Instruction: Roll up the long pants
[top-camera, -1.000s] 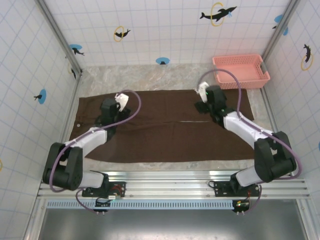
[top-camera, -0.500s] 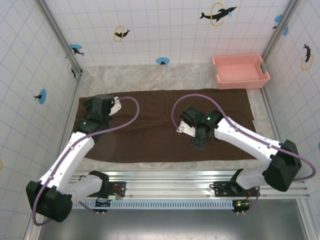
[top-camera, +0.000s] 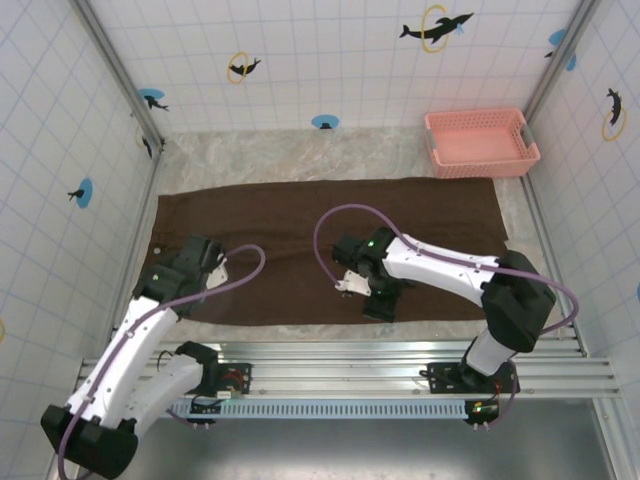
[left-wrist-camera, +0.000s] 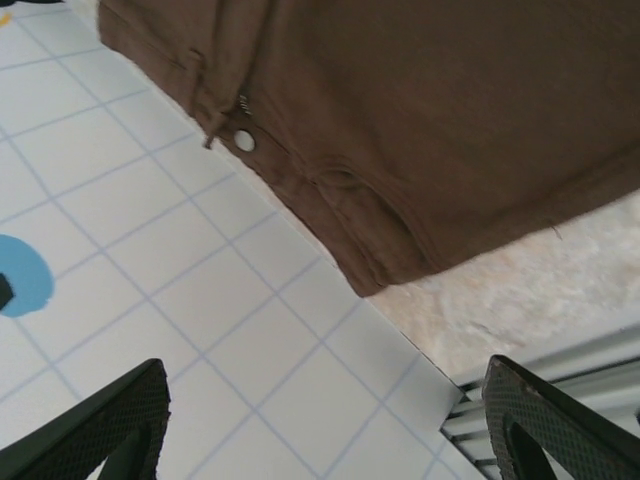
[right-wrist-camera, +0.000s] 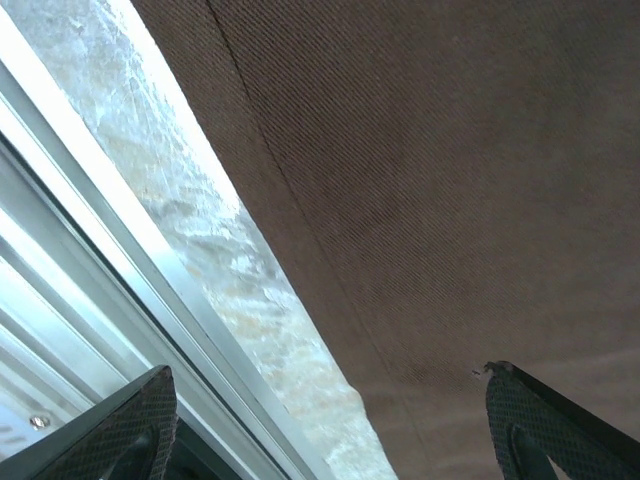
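The left arm (top-camera: 120, 350) stretches from its base toward the waistband end of the pants (top-camera: 300, 225). The left gripper (top-camera: 178, 275) hangs over their near corner, jaws spread wide. The right arm (top-camera: 450, 265) bends leftward across the pants. The right gripper (top-camera: 384, 297) sits above their near edge, fingers (right-wrist-camera: 90, 430) parted too.

Counts: 1 pants (top-camera: 290, 215), 1 pink basket (top-camera: 478, 118), 1 table (top-camera: 300, 150). 2 arms: left arm (top-camera: 130, 345), right arm (top-camera: 440, 262). 2 grippers: left gripper (left-wrist-camera: 320, 430), right gripper (right-wrist-camera: 320, 420). 1 snap button (left-wrist-camera: 243, 141) on the pants waistband.
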